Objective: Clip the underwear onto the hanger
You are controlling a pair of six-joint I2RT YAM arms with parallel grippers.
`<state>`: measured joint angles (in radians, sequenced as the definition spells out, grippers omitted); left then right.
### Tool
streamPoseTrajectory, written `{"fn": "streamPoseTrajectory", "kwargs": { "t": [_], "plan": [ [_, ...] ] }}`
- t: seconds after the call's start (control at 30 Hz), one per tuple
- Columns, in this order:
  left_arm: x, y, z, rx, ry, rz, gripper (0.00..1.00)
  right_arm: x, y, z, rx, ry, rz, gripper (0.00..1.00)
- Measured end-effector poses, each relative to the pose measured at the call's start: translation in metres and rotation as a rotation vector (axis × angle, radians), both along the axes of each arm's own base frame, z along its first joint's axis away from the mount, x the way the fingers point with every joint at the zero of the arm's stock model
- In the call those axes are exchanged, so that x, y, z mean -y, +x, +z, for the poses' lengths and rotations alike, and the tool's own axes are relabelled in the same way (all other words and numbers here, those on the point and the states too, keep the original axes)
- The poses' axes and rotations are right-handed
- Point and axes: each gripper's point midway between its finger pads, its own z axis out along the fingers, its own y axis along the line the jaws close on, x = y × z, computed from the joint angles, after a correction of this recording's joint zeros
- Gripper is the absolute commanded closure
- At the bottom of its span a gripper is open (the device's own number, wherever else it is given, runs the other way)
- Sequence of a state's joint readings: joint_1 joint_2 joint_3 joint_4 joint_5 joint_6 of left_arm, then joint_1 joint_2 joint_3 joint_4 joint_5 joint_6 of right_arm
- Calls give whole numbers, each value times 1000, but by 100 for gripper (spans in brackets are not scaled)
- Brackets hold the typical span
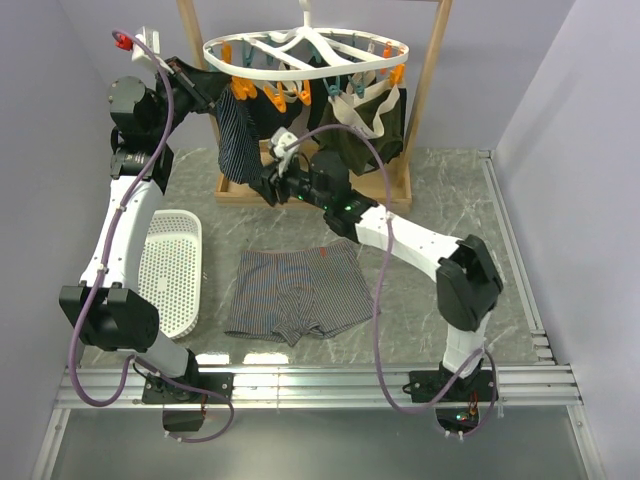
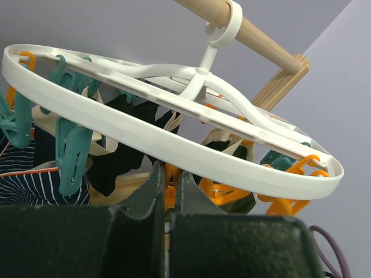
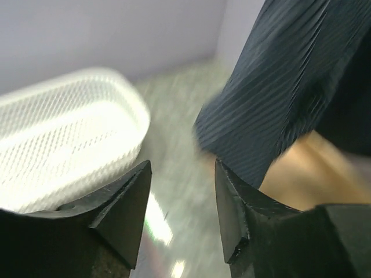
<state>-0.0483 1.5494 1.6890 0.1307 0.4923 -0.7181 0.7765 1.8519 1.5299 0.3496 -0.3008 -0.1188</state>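
The light grey striped underwear (image 1: 298, 290) lies flat on the table in front of the arms, orange-red tag at its far edge, with no gripper on it. The white oval hanger (image 1: 300, 55) hangs by its hook from the wooden bar, orange and teal clips dangling. It fills the left wrist view (image 2: 174, 145). My left gripper (image 1: 220, 97) is raised at the hanger's left side. Its fingers (image 2: 145, 191) are closed next to an orange clip (image 2: 169, 191) under the ring. My right gripper (image 1: 266, 185) is open and empty, low beside the navy garment (image 3: 278, 98), over the table (image 3: 181, 191).
A dark navy striped garment (image 1: 238, 135) and a dark olive pair (image 1: 365, 125) hang from the clips. The wooden frame (image 1: 427, 90) stands behind, its base (image 1: 240, 192) on the table. A white mesh basket (image 1: 175, 270) sits at the left and shows in the right wrist view (image 3: 64, 133).
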Motion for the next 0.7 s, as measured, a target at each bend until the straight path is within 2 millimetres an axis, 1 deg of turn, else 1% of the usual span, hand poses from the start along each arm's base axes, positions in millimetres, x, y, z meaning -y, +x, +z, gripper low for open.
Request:
{"fn": "streamPoseTrajectory", "kwargs": {
  "t": [0.03, 0.07, 0.1, 0.17, 0.23, 0.33, 0.4, 0.43, 0.53, 0.6, 0.7],
  "plan": [
    [0, 0, 0, 0, 0, 0, 100, 5, -7, -10, -37, -28, 8, 49],
    [0, 0, 0, 0, 0, 0, 100, 8, -12, -17, -65, -45, 13, 50],
    [0, 0, 0, 0, 0, 0, 100, 12, -18, -27, -104, -70, 17, 53],
    [0, 0, 0, 0, 0, 0, 100, 15, -26, -46, -181, -121, 22, 53],
    [0, 0, 0, 0, 0, 0, 100, 18, -31, -69, -273, -189, 7, 55],
    [0, 0, 0, 0, 0, 0, 100, 12, -33, -102, -394, -266, -34, 59],
    [0, 0, 0, 0, 0, 1, 100, 10, -38, -126, -462, -307, -74, 59],
    [0, 0, 0, 0, 0, 1, 100, 9, -42, -139, -495, -335, -99, 55],
    [0, 0, 0, 1, 2, 3, 100, 2, -61, -174, -580, -406, -166, 50],
    [0, 0, 0, 1, 3, 4, 100, -6, -69, -190, -620, -436, -210, 46],
    [-1, 1, -1, 2, 7, 6, 100, -22, -74, -206, -659, -452, -268, 41]
  ]
}}
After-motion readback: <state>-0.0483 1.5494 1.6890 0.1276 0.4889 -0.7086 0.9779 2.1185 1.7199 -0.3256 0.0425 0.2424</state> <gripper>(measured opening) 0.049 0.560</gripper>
